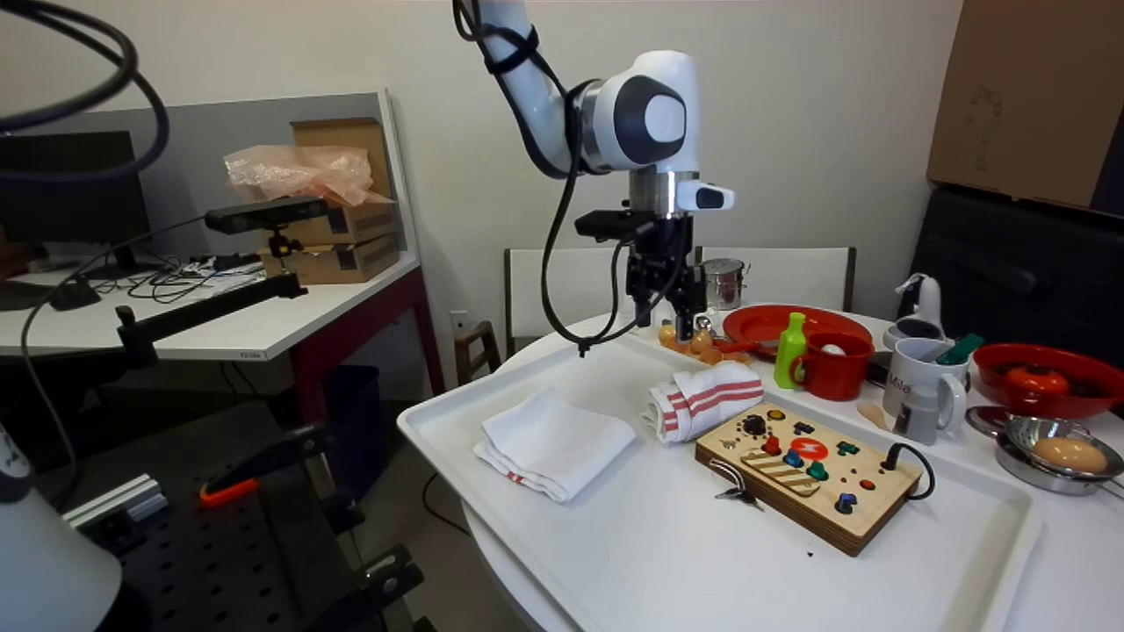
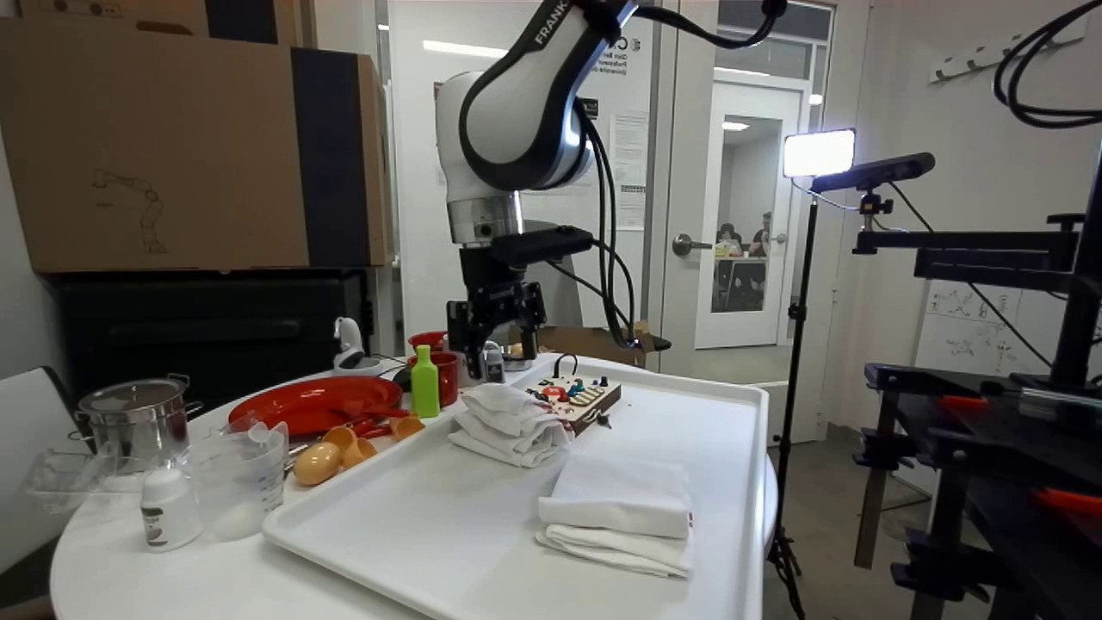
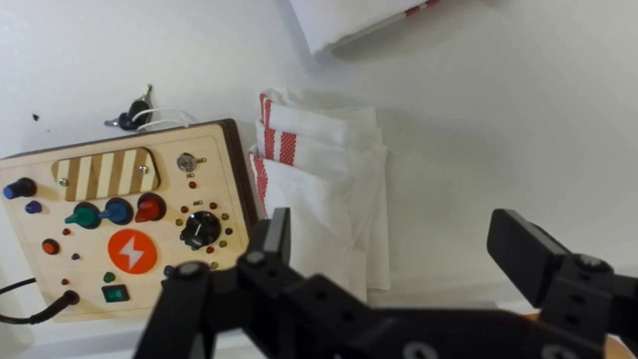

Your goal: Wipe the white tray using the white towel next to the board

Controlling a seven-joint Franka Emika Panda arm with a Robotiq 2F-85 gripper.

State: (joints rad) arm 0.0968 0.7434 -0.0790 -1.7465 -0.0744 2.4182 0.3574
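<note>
- The bench [image 2: 146,585] is white with a curved edge, seen in both exterior views.
- A large white tray [image 1: 694,527] lies flat on it, covering much of the top; a corner juts past the edge in an exterior view.
- A brown egg [image 2: 317,463] and eggshell halves [image 2: 359,454] lie near the tray's rim.
- A red plate [image 2: 297,409] lies between a metal pot [image 2: 138,424] and a green bottle [image 2: 424,385], which stands upright.
- A red mug [image 1: 837,376] stands just beside the bottle, and a white mug [image 1: 909,364] near it.
- A red bowl [image 1: 1041,405] sits near a metal bowl [image 1: 1033,471].
- A translucent measuring cup [image 2: 228,474] stands just beside a small white bottle [image 2: 169,508].
</note>
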